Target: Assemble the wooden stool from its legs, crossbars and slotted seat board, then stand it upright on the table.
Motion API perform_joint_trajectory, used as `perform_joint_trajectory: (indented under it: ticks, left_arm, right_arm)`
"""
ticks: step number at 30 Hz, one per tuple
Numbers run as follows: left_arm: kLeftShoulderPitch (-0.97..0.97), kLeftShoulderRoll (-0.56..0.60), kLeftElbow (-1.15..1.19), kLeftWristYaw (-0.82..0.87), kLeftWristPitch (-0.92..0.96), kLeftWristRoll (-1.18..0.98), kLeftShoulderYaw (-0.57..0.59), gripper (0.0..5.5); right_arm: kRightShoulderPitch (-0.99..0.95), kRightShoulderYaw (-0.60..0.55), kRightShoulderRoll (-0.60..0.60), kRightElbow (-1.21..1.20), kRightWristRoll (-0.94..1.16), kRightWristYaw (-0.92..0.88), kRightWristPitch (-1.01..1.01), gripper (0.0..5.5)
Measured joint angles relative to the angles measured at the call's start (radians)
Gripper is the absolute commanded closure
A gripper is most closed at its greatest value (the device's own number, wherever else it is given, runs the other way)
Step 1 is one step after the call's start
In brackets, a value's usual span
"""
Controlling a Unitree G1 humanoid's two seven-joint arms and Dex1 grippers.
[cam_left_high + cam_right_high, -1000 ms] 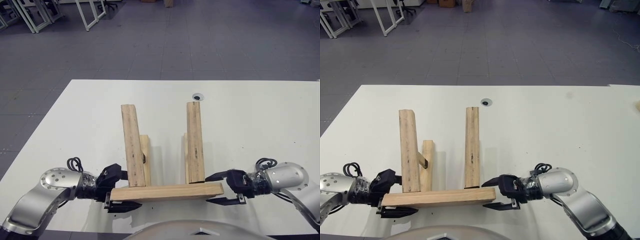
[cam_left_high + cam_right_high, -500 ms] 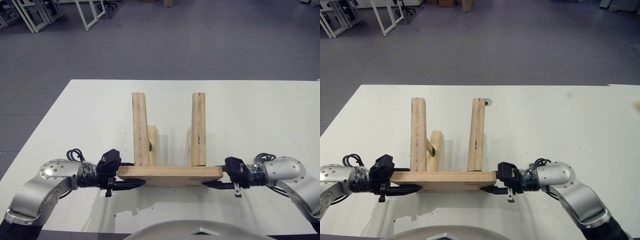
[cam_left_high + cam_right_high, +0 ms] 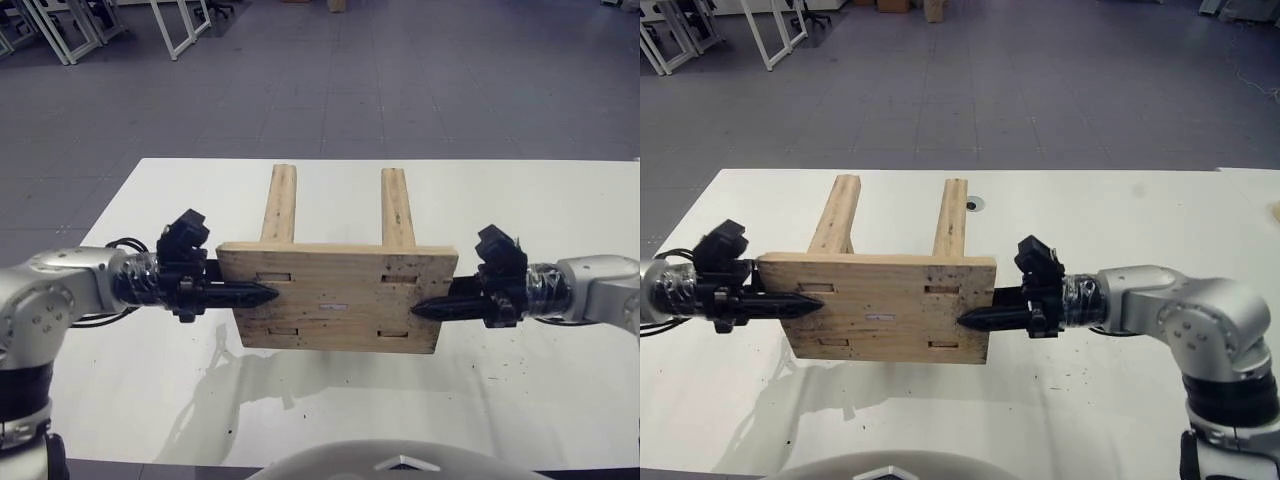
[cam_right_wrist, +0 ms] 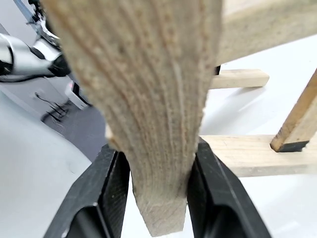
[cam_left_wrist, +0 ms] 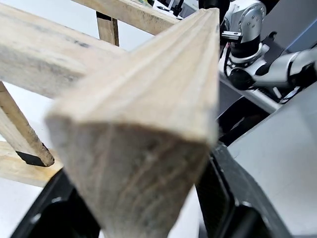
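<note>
Assembled, not yet stood upright
Left tool (image 3: 266, 294) and right tool (image 3: 420, 308) clamp the seat board (image 3: 335, 298) ends; legs (image 3: 279, 200) point away beyond them.

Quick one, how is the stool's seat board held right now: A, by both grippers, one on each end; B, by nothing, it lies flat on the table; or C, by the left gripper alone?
A: the left gripper and right gripper each clamp one end of the seat board, holding it above the table.
</note>
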Motion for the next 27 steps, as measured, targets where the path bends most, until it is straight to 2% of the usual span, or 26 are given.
perform_joint_trajectory:
  ticks: [4, 7, 11, 15, 20, 25, 27]
  left_arm:
    - [-0.130, -0.012, 0.159, 0.032, 0.223, -0.157, -0.004, 3.29]
    - [-0.248, -0.015, 0.303, 0.059, 0.362, -0.322, -0.136, 3.29]
    - [-0.459, -0.039, 0.530, 0.194, 0.404, -0.500, -0.293, 2.64]
    - [-0.588, -0.113, 0.778, 0.345, 0.405, -0.581, -0.391, 1.95]
    - [-0.677, -0.254, 1.041, 0.498, 0.406, -0.533, -0.353, 0.91]
    - [-0.733, -0.255, 1.178, 0.505, 0.407, -0.437, -0.274, 0.04]
    - [-0.732, -0.235, 1.171, 0.468, 0.407, -0.422, -0.281, 0.00]
  right_arm:
    - [-0.066, 0.032, -0.033, 0.183, 0.385, -0.189, 0.064, 4.13]
    - [-0.211, 0.159, -0.091, 0.416, 0.669, -0.298, 0.112, 4.13]
    - [-0.444, 0.278, -0.083, 0.800, 0.730, -0.306, 0.271, 4.13]
    - [-0.555, 0.352, -0.039, 1.044, 0.728, -0.315, 0.338, 4.13]
    - [-0.625, 0.392, 0.048, 1.291, 0.738, -0.377, 0.348, 2.89]
    - [-0.664, 0.335, 0.041, 1.421, 0.690, -0.398, 0.353, 1.85]
    - [-0.656, 0.312, 0.023, 1.420, 0.677, -0.398, 0.353, 1.47]
